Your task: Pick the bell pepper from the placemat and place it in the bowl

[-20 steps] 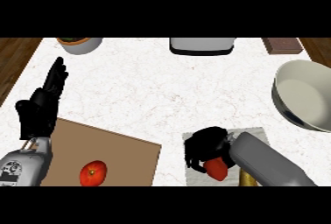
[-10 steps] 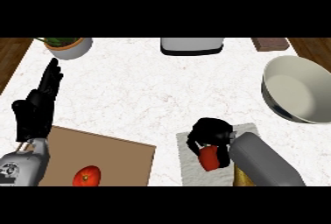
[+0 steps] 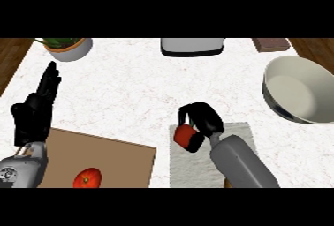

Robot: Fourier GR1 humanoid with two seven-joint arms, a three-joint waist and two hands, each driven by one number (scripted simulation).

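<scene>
The right hand [image 3: 202, 121] had its fingers curled round the red bell pepper [image 3: 187, 137] over the grey placemat [image 3: 243, 130]; carrying it to the bowl [image 3: 301, 93] remained; the left hand [image 3: 36, 108] rested, fingers straight.

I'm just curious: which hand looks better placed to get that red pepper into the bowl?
The right hand. Its fingers already curl round the bell pepper over the placemat, on the bowl's side. The left hand rests open at the far left.

Grey forearms, blk hands [image 3: 34, 115]
</scene>
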